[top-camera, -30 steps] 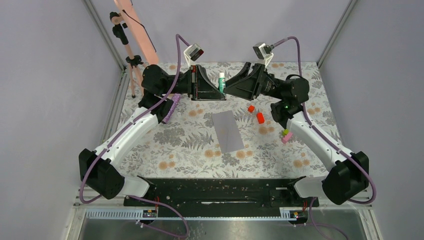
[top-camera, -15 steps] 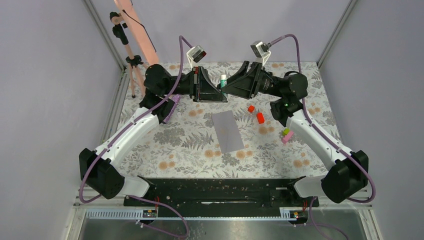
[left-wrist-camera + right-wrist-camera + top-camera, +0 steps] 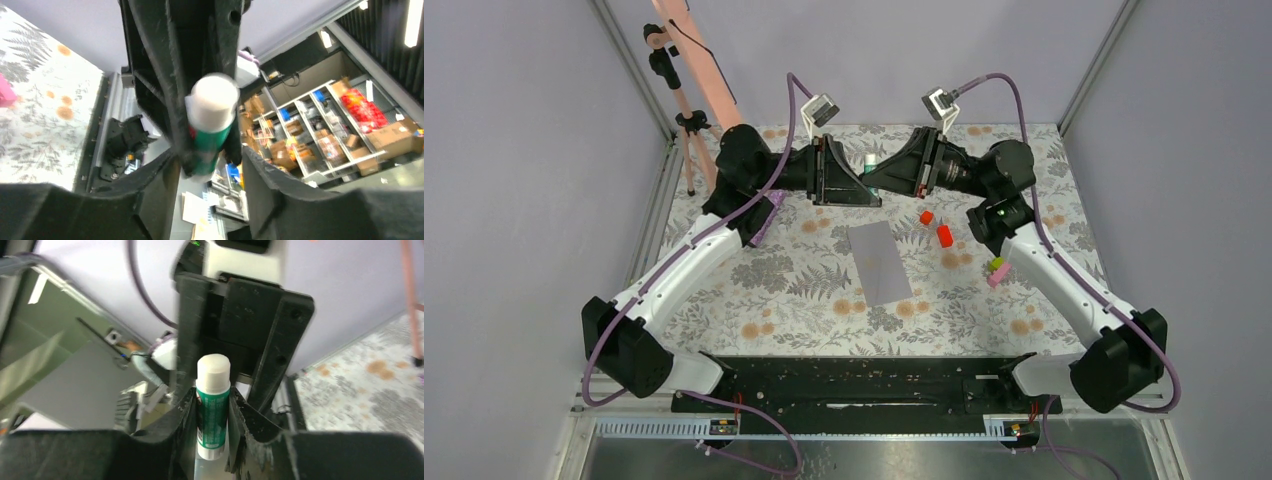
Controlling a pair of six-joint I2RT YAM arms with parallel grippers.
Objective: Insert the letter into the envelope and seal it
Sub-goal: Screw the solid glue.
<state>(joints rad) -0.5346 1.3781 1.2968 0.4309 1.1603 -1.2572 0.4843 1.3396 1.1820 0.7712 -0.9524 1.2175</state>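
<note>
The grey-lilac envelope (image 3: 879,262) lies flat in the middle of the table, apart from both grippers. The letter is out of view. My right gripper (image 3: 876,176) is raised above the far part of the table and shut on a green and white glue stick (image 3: 212,407), whose white cap points up and toward the far side. The stick barely shows in the top view (image 3: 869,160). My left gripper (image 3: 860,186) faces it, open, its jaws spread wide on either side of the stick's end (image 3: 212,125) without touching it.
Two red pieces (image 3: 944,236) and a pink-and-yellow block (image 3: 997,270) lie right of the envelope. A purple object (image 3: 767,215) lies under the left arm. A tripod (image 3: 686,120) stands at the far left.
Both grippers have tilted and lowered slightly with the glue stick between them, so less of the stick shows from above. The envelope has not moved.
</note>
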